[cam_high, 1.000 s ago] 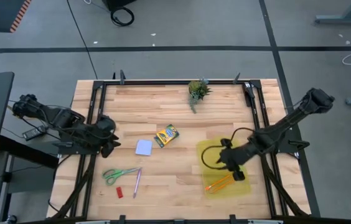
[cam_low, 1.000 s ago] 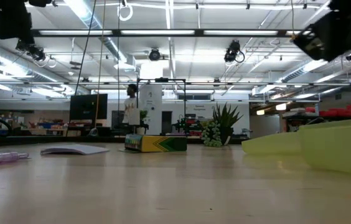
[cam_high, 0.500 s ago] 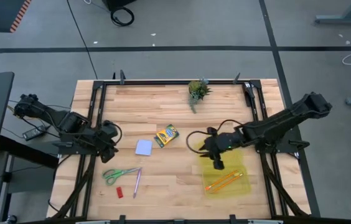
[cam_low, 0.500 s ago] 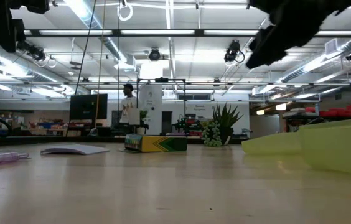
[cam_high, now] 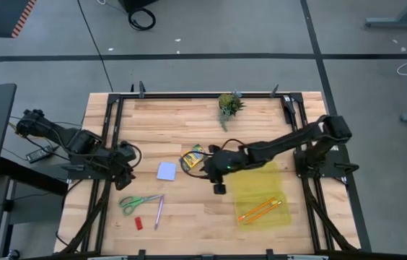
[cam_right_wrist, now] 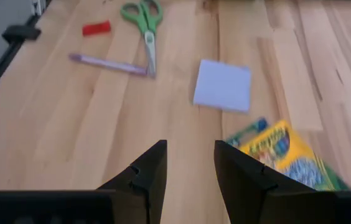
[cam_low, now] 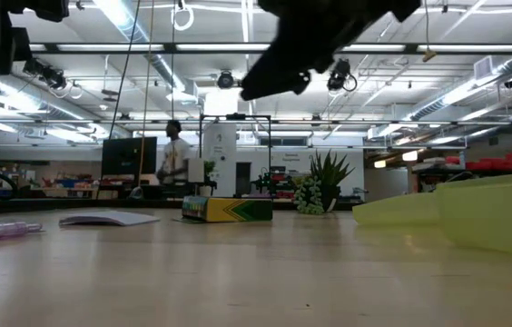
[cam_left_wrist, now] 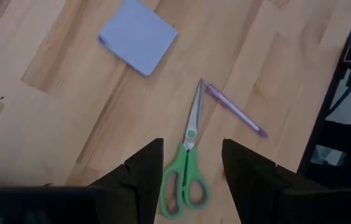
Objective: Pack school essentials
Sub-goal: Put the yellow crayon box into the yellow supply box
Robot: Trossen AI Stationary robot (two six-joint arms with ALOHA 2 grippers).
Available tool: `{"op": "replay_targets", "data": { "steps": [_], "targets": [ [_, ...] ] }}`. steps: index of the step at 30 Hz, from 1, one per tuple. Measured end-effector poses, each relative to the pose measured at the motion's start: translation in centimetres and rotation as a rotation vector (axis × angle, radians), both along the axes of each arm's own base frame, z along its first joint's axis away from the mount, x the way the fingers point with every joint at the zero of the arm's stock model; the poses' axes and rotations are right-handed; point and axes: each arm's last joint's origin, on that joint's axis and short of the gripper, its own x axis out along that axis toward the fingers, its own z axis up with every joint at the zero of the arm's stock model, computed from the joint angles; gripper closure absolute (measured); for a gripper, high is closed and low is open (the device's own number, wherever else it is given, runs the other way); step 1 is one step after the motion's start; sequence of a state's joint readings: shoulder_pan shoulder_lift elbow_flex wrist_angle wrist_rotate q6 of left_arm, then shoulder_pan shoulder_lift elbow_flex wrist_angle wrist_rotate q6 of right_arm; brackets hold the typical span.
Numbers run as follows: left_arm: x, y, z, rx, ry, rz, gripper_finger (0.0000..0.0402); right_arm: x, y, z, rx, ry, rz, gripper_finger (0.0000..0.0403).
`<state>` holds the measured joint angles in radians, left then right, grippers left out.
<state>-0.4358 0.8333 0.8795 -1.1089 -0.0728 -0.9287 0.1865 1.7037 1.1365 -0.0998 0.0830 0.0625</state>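
Left of the light-blue note pad (cam_high: 166,170), the left gripper (cam_left_wrist: 191,163) hangs over the counter (cam_high: 261,123) with its fingers (cam_left_wrist: 147,163) apart and nothing between them; the green-handled scissors (cam_left_wrist: 186,176) lie below the gap, untouched, their handles whole, just inside the wrist view's edge. One pinkish pen (cam_left_wrist: 232,109) meets the scissor tips. One tiny red eraser (cam_high: 138,223) lies beyond the scissors from the pad, too small for any detail.

Just right of the note pad, one yellow-green crayon box (cam_high: 193,157) sits half covered in the high view by the right arm. The right gripper (cam_right_wrist: 190,163) hovers just right of the pad, beside the box, fingers (cam_right_wrist: 152,165) moderately apart, gripping nothing and touching nothing.

Well right of the pad, the translucent yellow case (cam_high: 261,195) holds orange pencils (cam_high: 261,209); two seem to lie there, though the count is hard to make out. Away from the pad at the counter's far edge, one small potted plant (cam_high: 229,105) stands.
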Motion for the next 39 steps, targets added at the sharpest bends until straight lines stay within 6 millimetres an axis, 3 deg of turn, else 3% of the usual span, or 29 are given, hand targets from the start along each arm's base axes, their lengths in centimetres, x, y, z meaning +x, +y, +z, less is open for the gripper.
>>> {"op": "replay_targets", "data": {
  "steps": [11, 17, 23, 31, 39],
  "targets": [
    [-0.7, 0.3, 2.3, 0.034, -0.023, -0.064, 0.023, 4.7, -0.3, -0.7, 0.012, -0.017, 0.064, 0.0264],
    [-0.7, 0.3, 2.3, 0.04, -0.023, -0.074, 0.023, 7.8, 0.2, -1.7, 0.018, -0.019, 0.103, 0.0264],
    [-0.7, 0.3, 2.3, 0.027, -0.016, -0.073, 0.023, 10.6, -0.8, -2.3, -0.001, -0.013, 0.065, 0.0264],
    [-0.7, 0.3, 2.3, 0.017, -0.013, -0.076, 0.023, 10.6, -4.3, -3.5, -0.02, 0.13, -0.022, 0.024],
    [-0.7, 0.2, 2.3, 0.015, -0.02, -0.075, 0.023, 9.2, -9.2, -3.3, 0.07, 0.249, 0.046, 0.0129]
  ]
}}
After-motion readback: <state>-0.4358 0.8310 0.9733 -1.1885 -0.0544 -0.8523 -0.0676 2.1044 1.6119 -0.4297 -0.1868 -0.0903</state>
